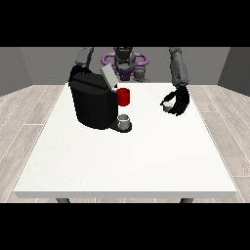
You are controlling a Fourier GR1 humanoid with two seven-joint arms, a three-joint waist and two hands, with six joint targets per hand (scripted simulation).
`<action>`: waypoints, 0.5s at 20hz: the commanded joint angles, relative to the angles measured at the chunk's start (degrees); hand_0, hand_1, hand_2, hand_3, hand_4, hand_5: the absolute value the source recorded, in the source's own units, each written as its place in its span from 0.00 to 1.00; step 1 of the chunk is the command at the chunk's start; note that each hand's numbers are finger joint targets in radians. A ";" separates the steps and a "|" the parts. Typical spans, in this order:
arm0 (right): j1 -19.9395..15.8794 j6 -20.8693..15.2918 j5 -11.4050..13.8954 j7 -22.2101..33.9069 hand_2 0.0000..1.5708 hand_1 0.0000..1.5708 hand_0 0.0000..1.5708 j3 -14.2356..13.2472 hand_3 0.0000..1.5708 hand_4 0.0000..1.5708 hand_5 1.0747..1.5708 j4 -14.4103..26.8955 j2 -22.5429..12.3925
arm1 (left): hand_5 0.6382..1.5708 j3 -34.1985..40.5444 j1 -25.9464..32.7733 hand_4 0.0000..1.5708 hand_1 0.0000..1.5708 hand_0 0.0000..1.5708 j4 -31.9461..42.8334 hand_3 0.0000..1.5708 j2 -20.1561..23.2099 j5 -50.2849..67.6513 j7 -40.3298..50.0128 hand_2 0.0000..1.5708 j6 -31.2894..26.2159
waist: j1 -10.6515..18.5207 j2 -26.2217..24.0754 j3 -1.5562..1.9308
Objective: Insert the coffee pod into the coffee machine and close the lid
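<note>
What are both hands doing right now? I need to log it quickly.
Hand at the view's right: curled round the coffee pod.
Hand at the view's left: partly hidden behind the coffee machine.

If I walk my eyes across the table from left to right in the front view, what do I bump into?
Black coffee machine → grey cup on its tray → the hand at the view's right, holding a small pod.

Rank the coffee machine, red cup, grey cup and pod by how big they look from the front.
1. Coffee machine
2. Red cup
3. Grey cup, close to the red one
4. Pod, partly hidden in the hand at right
</note>
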 commanded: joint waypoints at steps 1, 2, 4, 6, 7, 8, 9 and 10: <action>-0.09 0.78 -0.98 -1.11 0.00 0.00 0.00 -0.72 0.00 0.32 1.00 0.56 -0.18 | 1.00 -0.83 -0.61 0.23 0.59 0.59 1.54 0.53 -1.62 -2.74 -0.31 0.66 4.63 | -0.04 -0.16 -0.01; -1.87 1.48 -2.32 -2.25 0.00 0.00 0.00 -2.69 0.00 0.33 1.00 0.89 -1.34 | 1.00 -0.84 0.16 0.21 0.62 0.62 1.22 0.55 -0.62 -3.08 -4.75 0.69 5.94 | 0.41 2.79 -0.02; -1.73 0.40 -1.96 0.77 0.00 0.00 0.00 -1.96 0.00 0.33 1.00 0.52 -0.50 | 1.00 -2.32 -0.81 0.18 0.59 0.59 2.85 0.52 -0.35 -5.36 0.75 0.66 4.59 | -0.12 -0.30 -0.01; -1.88 2.53 -2.81 4.22 0.00 0.00 0.00 -2.86 0.00 0.31 1.00 -1.34 -3.62 | 1.00 -2.01 -0.02 0.20 0.62 0.62 3.89 0.51 2.08 -5.49 -2.89 0.67 3.38 | -0.40 -0.09 -0.03; -0.49 0.28 -1.17 0.02 0.00 0.00 0.00 -0.76 0.00 0.27 1.00 -0.62 -0.21 | 1.00 -1.83 -0.82 0.18 0.65 0.65 4.59 0.57 2.09 -5.85 -3.50 0.71 3.76 | 0.02 0.90 -0.02; -0.72 1.97 -1.93 1.29 0.00 0.00 0.00 -1.46 0.00 0.27 1.00 -0.91 -1.92 | 1.00 -2.01 -1.28 0.18 0.71 0.71 4.98 0.61 0.67 -6.13 -1.86 0.75 3.84 | -0.31 -0.41 -0.02; 2.25 1.27 -1.60 -0.43 0.00 0.00 0.00 0.03 0.00 0.26 1.00 -1.05 0.22 | 1.00 -1.61 -1.26 0.26 0.75 0.75 5.44 0.75 1.24 -5.82 -3.05 0.82 2.95 | -0.73 -0.68 -0.02; 1.18 1.22 -0.36 -2.50 0.00 0.00 0.00 0.95 0.00 0.25 1.00 -0.75 0.36 | 1.00 -0.73 -4.28 0.30 0.78 0.78 5.05 0.83 3.49 -5.59 -3.21 0.86 2.55 | -1.31 1.46 -0.02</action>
